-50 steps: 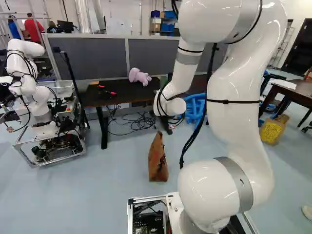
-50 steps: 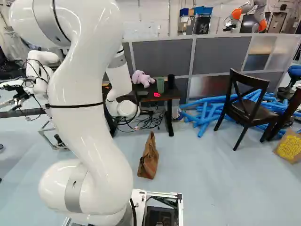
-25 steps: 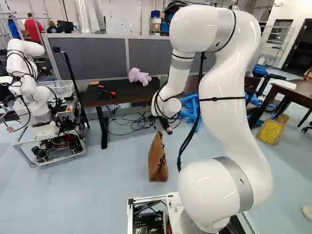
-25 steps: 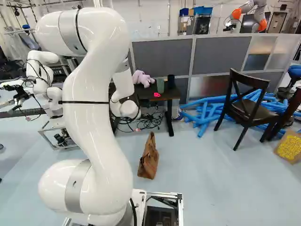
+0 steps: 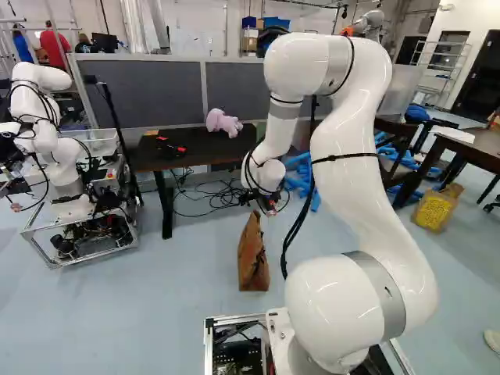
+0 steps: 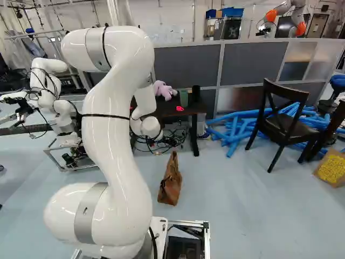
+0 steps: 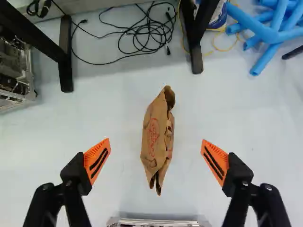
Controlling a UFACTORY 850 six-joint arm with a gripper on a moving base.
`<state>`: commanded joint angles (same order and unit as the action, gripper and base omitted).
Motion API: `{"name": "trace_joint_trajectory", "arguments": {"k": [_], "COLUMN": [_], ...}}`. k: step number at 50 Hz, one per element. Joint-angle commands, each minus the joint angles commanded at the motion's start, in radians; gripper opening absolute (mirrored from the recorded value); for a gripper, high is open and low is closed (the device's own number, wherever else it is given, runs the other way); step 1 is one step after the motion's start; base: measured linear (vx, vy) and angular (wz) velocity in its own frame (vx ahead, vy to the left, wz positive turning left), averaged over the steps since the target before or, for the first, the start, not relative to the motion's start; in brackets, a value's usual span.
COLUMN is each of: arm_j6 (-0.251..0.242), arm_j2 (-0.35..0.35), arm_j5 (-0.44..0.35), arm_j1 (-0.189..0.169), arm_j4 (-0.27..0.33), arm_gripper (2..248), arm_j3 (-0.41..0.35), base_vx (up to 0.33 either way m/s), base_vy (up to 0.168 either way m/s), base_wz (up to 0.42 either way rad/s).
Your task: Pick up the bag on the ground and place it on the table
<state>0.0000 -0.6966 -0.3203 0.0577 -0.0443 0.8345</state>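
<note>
In the left base view my gripper [image 5: 267, 205] hangs above and behind the bag, partly hidden by the wrist. The brown paper bag [image 5: 252, 258] stands on the floor, also seen as the bag [image 6: 170, 182] in the right base view. Seen from the wrist, the gripper [image 7: 155, 156] is wide open, orange pads apart. Below and between them lies the bag [image 7: 158, 137], touched by neither finger. The black table [image 5: 205, 144] stands behind the bag against grey partitions, with a pink plush toy [image 5: 223, 123] on it.
Loose black cables [image 7: 147, 30] lie on the floor between the table legs. Blue tubes [image 6: 237, 129] and a dark chair [image 6: 285, 121] stand right of the table. Another robot [image 5: 47, 148] is at the left. A green cup [image 6: 184, 98] and a dark cup are on the table.
The arm has lowered and its upper part has swung, leftward in the left base view and rightward in the right one. Bag and base have stayed put.
</note>
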Motion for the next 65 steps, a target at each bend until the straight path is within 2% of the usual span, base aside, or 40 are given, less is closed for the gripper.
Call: {"name": "trace_joint_trajectory", "arguments": {"k": [22,65], "arm_j6": [0.0,0.0], "arm_j2": [-0.099,-0.293], "arm_j5": [0.13,0.151], "arm_j1": [-0.006,-0.015], "arm_j4": [-0.043,-0.114], "arm_gripper": [247,247], "arm_j3": [0.076,0.245], "base_vx": [0.0,0.0], "base_vy": [0.0,0.0], "base_wz": [0.0,0.0]}}
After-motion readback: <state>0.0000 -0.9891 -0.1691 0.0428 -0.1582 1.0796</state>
